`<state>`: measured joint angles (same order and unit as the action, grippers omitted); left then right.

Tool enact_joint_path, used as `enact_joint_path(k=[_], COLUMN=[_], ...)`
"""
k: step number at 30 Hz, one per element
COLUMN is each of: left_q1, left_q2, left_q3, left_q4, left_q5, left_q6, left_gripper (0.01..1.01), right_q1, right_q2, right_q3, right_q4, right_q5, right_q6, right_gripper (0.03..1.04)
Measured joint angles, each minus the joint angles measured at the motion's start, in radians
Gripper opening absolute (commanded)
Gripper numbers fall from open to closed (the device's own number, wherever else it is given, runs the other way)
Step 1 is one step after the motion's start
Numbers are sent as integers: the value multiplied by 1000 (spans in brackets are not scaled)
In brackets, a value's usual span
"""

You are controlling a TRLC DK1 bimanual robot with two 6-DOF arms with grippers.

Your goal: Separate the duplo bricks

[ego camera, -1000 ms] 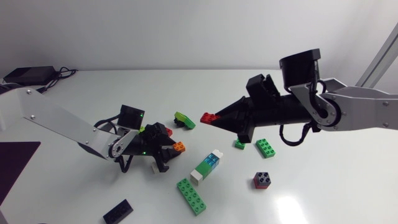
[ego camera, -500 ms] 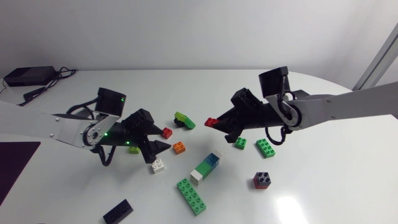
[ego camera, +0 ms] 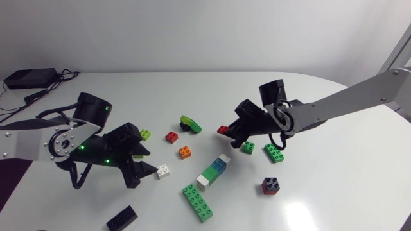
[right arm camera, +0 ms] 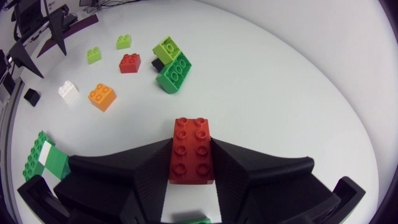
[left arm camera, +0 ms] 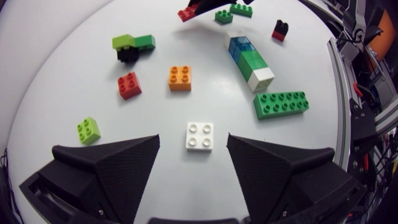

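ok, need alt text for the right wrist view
The right gripper is shut on a red brick, its studs toward the camera. Ahead of it on the white table lie a green-and-lime stack, a small red brick, two lime bricks, an orange brick and a white brick.

My left arm (ego camera: 26,138) is a silver-grey link with a round black joint cap. Just behind my left gripper (ego camera: 146,168), small green lights glow and black cables loop. Its fingers (left arm camera: 112,168) are matte black, ridged wedges. Opposite that gripper, my right arm (ego camera: 347,102) is silver-grey with black joints too.
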<state>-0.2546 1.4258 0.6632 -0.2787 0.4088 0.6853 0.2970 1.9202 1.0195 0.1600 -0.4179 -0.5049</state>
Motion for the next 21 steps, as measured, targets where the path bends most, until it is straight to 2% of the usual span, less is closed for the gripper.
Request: enact_joint_path(k=[11, 14, 18, 21], left_q1=[-48, -49, -69, -83], left_q2=[-78, -95, -134, -167], left_q3=[-87, -91, -91, -91], left_q4=[-93, -120, -184, -247], left_q5=[-106, -130, -158, -171], left_q6=[-17, -31, -59, -83], left_gripper=[757, 757, 766, 774], right_q1=[19, 29, 45, 47], right_q2=[71, 88, 101, 105], right_q3=[35, 54, 72, 72], right_q4=[0, -4, -10, -31], right_q5=[53, 64, 90, 99], right_q6=[-17, -22, -35, -35], right_gripper=[318, 480, 638, 854])
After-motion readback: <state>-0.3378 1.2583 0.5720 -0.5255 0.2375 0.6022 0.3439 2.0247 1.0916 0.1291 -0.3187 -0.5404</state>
